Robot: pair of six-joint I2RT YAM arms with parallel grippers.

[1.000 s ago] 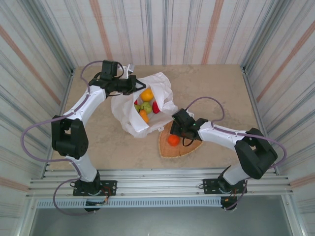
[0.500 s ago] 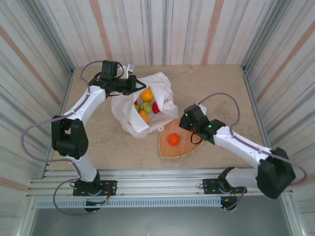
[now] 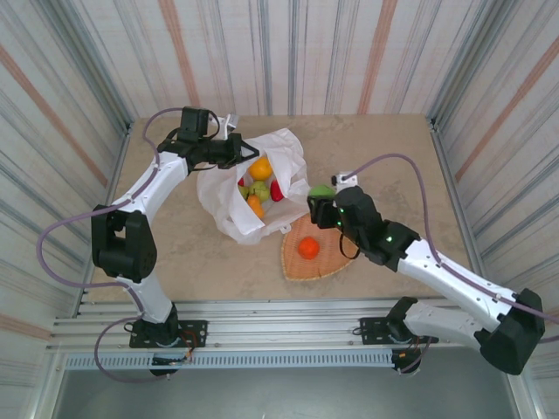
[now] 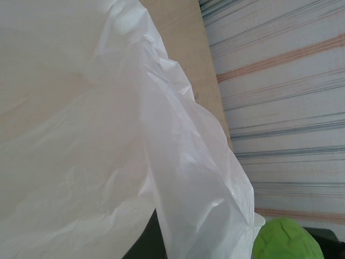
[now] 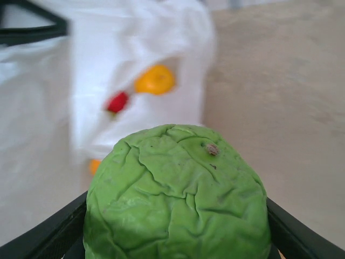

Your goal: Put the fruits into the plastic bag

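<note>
right gripper (image 3: 320,195) clamps a wrinkled green fruit (image 5: 178,194) by its sides, mid-frame, just right of the bag (image 3: 218,196); likely light, hard, slick. left gripper (image 3: 234,150) pinches the flimsy bag's rim, upper left.

The top camera looks steeply down on the whole table (image 3: 384,157); both wrist cameras sit close, sharing the plastic bag (image 4: 178,162) with it.
</note>
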